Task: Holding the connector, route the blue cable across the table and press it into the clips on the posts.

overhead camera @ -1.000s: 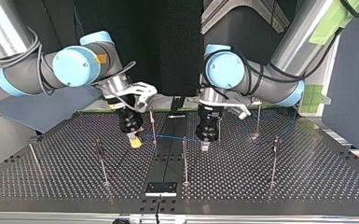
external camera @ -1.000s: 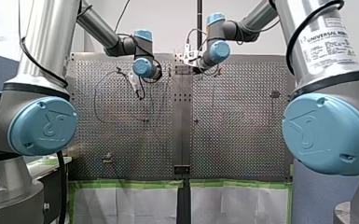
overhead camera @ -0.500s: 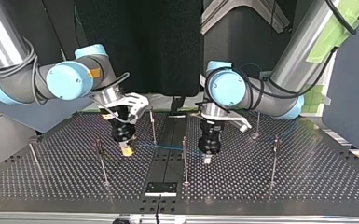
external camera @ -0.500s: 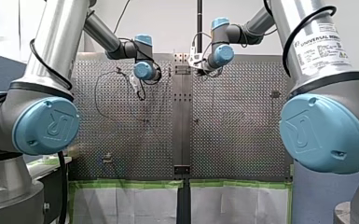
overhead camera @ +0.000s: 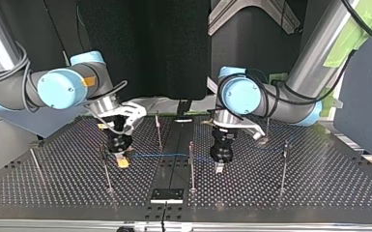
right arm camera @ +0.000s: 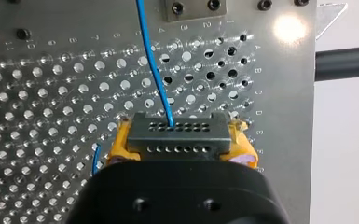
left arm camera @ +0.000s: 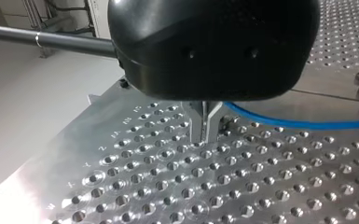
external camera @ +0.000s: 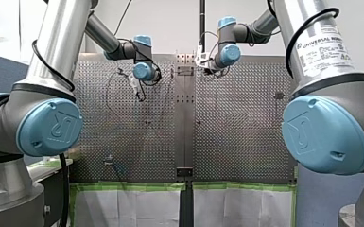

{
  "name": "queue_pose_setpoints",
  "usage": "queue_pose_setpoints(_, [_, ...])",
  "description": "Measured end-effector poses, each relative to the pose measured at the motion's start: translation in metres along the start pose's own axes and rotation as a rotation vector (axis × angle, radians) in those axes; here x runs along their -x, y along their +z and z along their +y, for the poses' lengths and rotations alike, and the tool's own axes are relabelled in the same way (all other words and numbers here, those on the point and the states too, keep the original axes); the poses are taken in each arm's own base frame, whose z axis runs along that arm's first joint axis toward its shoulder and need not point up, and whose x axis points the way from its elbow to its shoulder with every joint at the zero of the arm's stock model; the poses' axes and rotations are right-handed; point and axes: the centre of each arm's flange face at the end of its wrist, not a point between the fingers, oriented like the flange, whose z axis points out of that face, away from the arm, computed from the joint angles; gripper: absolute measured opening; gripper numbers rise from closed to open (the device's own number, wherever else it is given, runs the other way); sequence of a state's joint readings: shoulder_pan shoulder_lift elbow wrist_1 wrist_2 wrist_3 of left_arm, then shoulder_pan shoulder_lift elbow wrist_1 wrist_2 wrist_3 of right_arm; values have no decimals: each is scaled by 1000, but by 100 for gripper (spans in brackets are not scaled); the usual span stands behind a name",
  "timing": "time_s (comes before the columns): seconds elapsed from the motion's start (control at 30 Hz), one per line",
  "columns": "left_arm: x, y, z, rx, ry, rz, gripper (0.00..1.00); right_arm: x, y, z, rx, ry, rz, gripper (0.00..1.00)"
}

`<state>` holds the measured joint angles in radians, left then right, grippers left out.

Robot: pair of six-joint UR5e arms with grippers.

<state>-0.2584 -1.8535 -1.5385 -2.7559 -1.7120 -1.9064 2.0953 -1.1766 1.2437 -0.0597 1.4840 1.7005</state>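
My right jaws are clamping the connector (right arm camera: 177,137) and my left jaws are pinching the blue cable (overhead camera: 159,155) strung between them over the counter (overhead camera: 294,193), mid-routing, likely needing pressing into the clip on the post (overhead camera: 192,169)

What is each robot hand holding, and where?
My right gripper pinches the connector by its two ends. Whether my left gripper grips the blue cable cannot be told.

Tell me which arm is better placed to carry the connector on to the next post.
Probably right. My right end effector clamps the connector, with the blue cable leaving it, and hangs beside a post. My left end effector is shut beside the cable and holds no connector.
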Motion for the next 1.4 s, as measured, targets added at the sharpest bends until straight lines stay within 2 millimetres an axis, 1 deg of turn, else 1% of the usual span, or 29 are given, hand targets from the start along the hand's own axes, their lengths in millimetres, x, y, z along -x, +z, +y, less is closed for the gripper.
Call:
queue_pose_setpoints(0.03, [-1, -1, -1, -1, -1, 5, 27, 0, 0, 0, 1, 0, 0, 0])
queue_pose_setpoints(0.07, [-1, -1, -1, -2, -1, 8, 27, 0, 0, 1, 1, 0, 0, 0])
queue_pose_setpoints(0.1, [-2, -2, -1, -2, -1, 12, 52, 0, 0, 1, 2, 0, 0, 0])
queue_pose_setpoints(0.13, [-2, -3, -2, -3, -1, 17, 65, 0, 0, 2, 2, 0, 0, 0])
queue_pose_setpoints(0.17, [-3, -4, -3, -3, 0, 22, 65, -1, 0, 2, 3, 0, 0, 0])
queue_pose_setpoints(0.2, [-4, -4, -4, -2, 0, 27, 80, -1, 0, 2, 3, 0, 0, 0])
queue_pose_setpoints(0.23, [-5, -6, -4, -1, 2, 37, 90, -1, 0, 2, 3, -1, -1, 0])
queue_pose_setpoints(0.27, [-5, -7, -4, 1, 4, 44, 90, -1, 0, 2, 3, -1, -1, 0])
queue_pose_setpoints(0.3, [-6, -8, -4, 3, 6, 51, 100, -1, 0, 2, 3, -1, -1, 0])
queue_pose_setpoints(0.5, [-9, -17, -4, 24, 35, 101, 100, -1, -1, 2, 5, -3, -3, 0])
queue_pose_setpoints(0.6, [-7, -29, -5, 38, 55, 127, 100, -1, -1, 3, 13, -4, -3, 0])
queue_pose_setpoints(0.7, [-5, -45, -8, 42, 64, 157, 100, -1, -1, 5, 29, -5, -3, 0])
queue_pose_setpoints(0.83, [-1, -65, -15, 25, 65, 182, 100, -1, -2, 7, 42, -6, -6, 0])
queue_pose_setpoints(0.93, [-4, -74, -20, 0, 64, 204, 100, -1, -2, 7, 45, -6, -8, 0])
queue_pose_setpoints(1.07, [-6, -78, -23, -24, 62, 219, 100, -1, -2, 7, 46, -7, -12, 0])
queue_pose_setpoints(1.17, [-7, -87, -32, -58, 45, 227, 100, 0, -3, 6, 46, -8, -14, 0])
queue_pose_setpoints(1.23, [-3, -95, -39, -80, 32, 226, 100, 0, -3, 6, 45, -8, -16, 0])
queue_pose_setpoints(1.4, [12, -107, -50, -107, 12, 207, 100, 0, -3, 6, 45, -8, -17, 0])
